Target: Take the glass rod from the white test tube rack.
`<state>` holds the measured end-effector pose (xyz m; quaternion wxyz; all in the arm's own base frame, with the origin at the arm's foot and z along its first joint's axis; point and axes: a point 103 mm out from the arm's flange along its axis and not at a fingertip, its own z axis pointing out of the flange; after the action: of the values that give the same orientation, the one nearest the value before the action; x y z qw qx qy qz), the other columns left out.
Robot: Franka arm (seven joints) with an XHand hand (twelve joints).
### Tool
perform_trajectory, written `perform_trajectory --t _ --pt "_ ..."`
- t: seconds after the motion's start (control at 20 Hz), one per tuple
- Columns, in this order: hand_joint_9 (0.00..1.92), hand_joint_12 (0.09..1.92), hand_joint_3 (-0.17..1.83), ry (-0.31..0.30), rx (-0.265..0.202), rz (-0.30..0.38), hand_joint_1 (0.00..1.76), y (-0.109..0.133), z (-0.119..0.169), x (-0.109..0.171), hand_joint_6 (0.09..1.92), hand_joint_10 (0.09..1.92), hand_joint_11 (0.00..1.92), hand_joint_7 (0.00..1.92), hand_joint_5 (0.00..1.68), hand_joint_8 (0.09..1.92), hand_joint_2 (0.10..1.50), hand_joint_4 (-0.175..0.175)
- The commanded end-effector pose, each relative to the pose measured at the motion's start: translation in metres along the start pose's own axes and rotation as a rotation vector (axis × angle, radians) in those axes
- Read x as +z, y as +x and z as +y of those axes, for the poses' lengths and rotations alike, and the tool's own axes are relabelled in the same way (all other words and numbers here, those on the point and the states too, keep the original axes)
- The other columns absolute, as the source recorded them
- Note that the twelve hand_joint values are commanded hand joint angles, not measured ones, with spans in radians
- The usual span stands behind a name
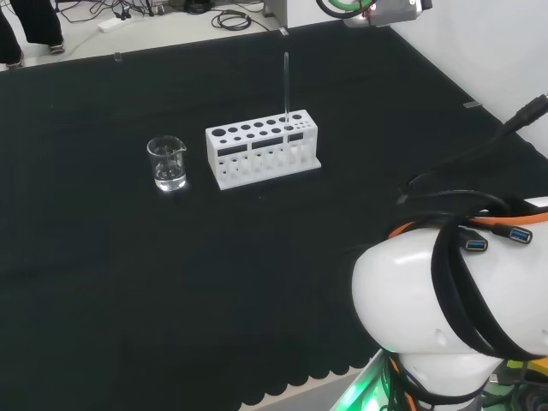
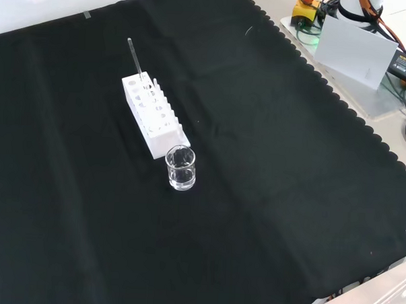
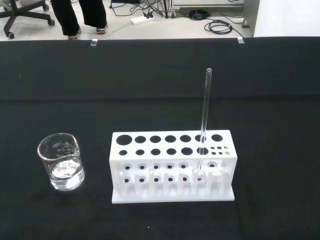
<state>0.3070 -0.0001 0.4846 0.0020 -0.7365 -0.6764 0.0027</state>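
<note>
A white test tube rack (image 1: 262, 146) (image 2: 153, 113) (image 3: 171, 165) stands in the middle of the black cloth. A clear glass rod (image 1: 286, 85) (image 2: 134, 57) (image 3: 205, 110) stands upright in one of its holes, near the rack's right end in the head view and its far end in the front view. In the wrist view the rod rises well above the rack top, and nothing touches it.
A small glass beaker (image 1: 167, 163) (image 2: 181, 168) (image 3: 61, 161) with a little clear liquid stands just off the rack's other end. The arm's white links (image 1: 445, 300) fill the lower right of the head view. Cloth edges lie far from the rack.
</note>
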Motion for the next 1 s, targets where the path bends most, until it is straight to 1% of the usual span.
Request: perform_trajectory --t 0.05,0.1,0.15,0.25,0.75,0.9,1.0 --pt "0.35 1.05 0.60 -0.010 0.194 -0.024 0.77 -0.0587 -0.0666 -0.0538 0.12 0.75 0.31 0.22 0.35 0.68 0.80 -0.158" --pt "0.17 1.09 0.55 -0.011 0.203 -0.026 0.71 -0.0624 -0.0712 -0.0572 0.09 0.77 0.15 0.10 0.24 0.61 0.84 -0.156" --pt "0.08 1.10 0.53 -0.010 0.206 -0.027 0.67 -0.0626 -0.0721 -0.0581 0.09 0.78 0.07 0.05 0.19 0.57 0.86 -0.155" --pt "0.02 1.10 0.51 -0.006 0.205 -0.029 0.65 -0.0615 -0.0717 -0.0579 0.09 0.78 0.01 0.01 0.15 0.54 0.87 -0.154" --pt "0.00 1.07 0.49 0.001 0.198 -0.019 0.65 -0.0583 -0.0714 -0.0552 0.09 0.77 0.00 0.00 0.14 0.52 0.88 -0.156" --pt "0.00 1.07 0.49 0.012 0.190 -0.018 0.64 -0.0570 -0.0717 -0.0515 0.09 0.77 0.00 0.00 0.15 0.52 0.88 -0.157" --pt "0.00 1.10 0.48 0.020 0.191 -0.015 0.64 -0.0571 -0.0718 -0.0488 0.09 0.78 0.00 0.00 0.15 0.53 0.89 -0.158"
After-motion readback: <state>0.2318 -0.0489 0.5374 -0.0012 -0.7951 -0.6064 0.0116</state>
